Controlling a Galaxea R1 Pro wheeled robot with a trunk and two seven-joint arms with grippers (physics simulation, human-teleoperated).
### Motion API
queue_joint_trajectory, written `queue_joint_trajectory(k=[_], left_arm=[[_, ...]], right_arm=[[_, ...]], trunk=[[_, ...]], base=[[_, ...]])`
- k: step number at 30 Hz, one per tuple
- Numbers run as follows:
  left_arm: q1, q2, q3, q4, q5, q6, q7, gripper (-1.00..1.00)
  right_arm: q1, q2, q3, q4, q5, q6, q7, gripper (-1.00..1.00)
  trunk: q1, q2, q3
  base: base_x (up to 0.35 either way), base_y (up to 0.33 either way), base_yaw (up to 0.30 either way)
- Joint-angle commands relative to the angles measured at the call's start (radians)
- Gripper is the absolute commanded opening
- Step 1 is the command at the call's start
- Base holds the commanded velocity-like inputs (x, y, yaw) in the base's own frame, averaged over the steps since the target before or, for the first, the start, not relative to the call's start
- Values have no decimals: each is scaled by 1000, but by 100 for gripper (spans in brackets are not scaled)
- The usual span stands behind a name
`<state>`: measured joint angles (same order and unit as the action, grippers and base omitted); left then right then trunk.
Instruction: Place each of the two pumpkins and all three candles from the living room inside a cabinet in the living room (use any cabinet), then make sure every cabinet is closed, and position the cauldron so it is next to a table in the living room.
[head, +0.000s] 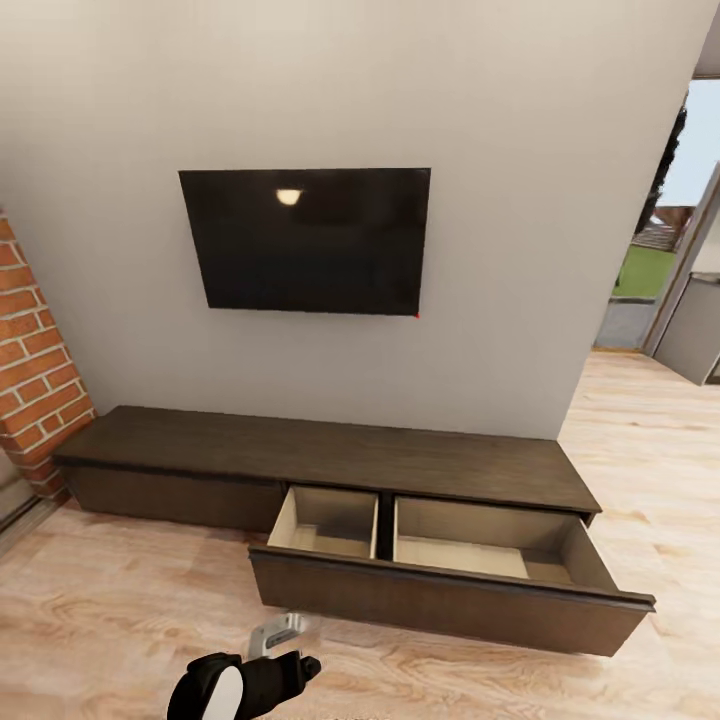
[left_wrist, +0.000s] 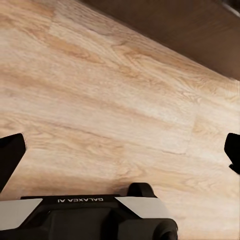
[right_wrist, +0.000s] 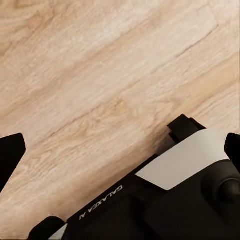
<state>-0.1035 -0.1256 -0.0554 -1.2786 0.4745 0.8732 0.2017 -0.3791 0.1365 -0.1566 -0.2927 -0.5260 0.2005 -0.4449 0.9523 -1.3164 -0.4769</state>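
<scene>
The long dark-brown cabinet (head: 320, 450) stands against the wall under a television. Its right-hand drawer (head: 450, 600) is pulled out, and the visible parts of its two pale wood compartments (head: 325, 520) hold nothing. The left drawer front (head: 170, 495) is shut. My left gripper (left_wrist: 120, 152) hangs open over bare floor, with the cabinet's dark front (left_wrist: 200, 30) just beyond it. My right gripper (right_wrist: 120, 152) is also open above the floorboards, with nothing between its fingers. The pumpkins, candles, cauldron and coffee table are out of view.
A black television (head: 310, 240) hangs on the grey wall. A brick column (head: 30, 350) stands at the left. An open doorway (head: 670, 250) at the right leads outside. Light wood floor (head: 120, 620) spreads in front of the cabinet. A black and white arm part (head: 245, 685) shows at the bottom edge.
</scene>
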Motion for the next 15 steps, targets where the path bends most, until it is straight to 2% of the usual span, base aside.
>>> queue_joint_trajectory(k=[1, 7, 15], left_arm=[[-1, 0, -1, -1, 10, 3, 9, 100], [-1, 0, -1, -1, 10, 3, 8, 100], [-1, 0, -1, -1, 10, 4, 8, 100]], right_arm=[[0, 5, -2, -3, -4, 5, -5, 100], [0, 32, -1, -3, -5, 5, -5, 100], [0, 34, -1, -3, -5, 5, -5, 100]], trunk=[[0, -1, -1], [0, -1, -1], [0, -1, -1]], base=[[-74, 0, 295], [-73, 0, 298], [-32, 0, 300]])
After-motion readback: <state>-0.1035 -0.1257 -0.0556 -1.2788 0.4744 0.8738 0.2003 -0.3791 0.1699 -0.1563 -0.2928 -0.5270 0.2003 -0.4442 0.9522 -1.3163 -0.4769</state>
